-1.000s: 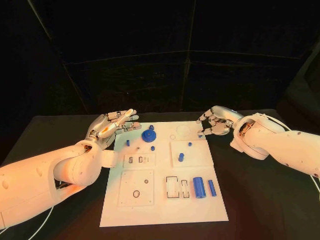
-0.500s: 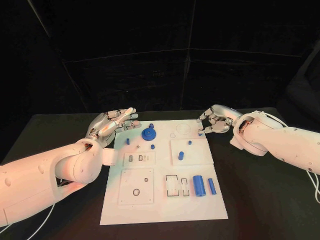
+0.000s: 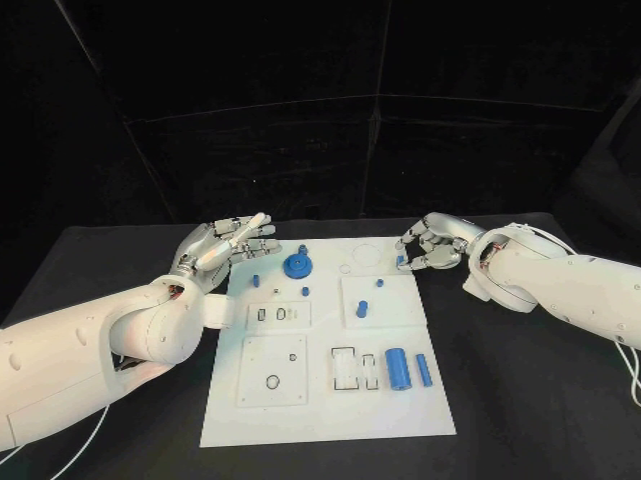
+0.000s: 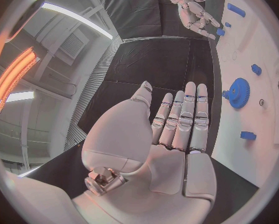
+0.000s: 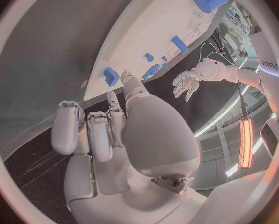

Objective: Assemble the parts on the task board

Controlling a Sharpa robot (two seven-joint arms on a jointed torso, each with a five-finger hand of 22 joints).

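The white task board (image 3: pixel 407 420) lies mid-table. A blue gear (image 3: pixel 300 266) stands near its far edge, with small blue pegs (image 3: pixel 362 311) around it. A thick blue cylinder (image 3: pixel 398 370) and a thin one (image 3: pixel 424 370) lie at its near right. My left hand (image 3: pixel 227 245) hovers off the board's far left corner with nothing in it; the left wrist view shows its fingers (image 4: pixel 188 119) straight, and the gear (image 4: pixel 238 92) beside them. My right hand (image 3: pixel 433 245) is curled at the far right edge, its thumb and a fingertip open around a small blue block (image 5: pixel 111 76) there.
Black table (image 3: pixel 551 420) surrounds the board on all sides, and a black curtain closes off the back. Several rectangular recesses and outlined slots (image 3: pixel 355 372) mark the board's near half.
Both hands stay almost where they were. The right hand stays curled at the board's far right edge, and the left hand's fingers stay spread.
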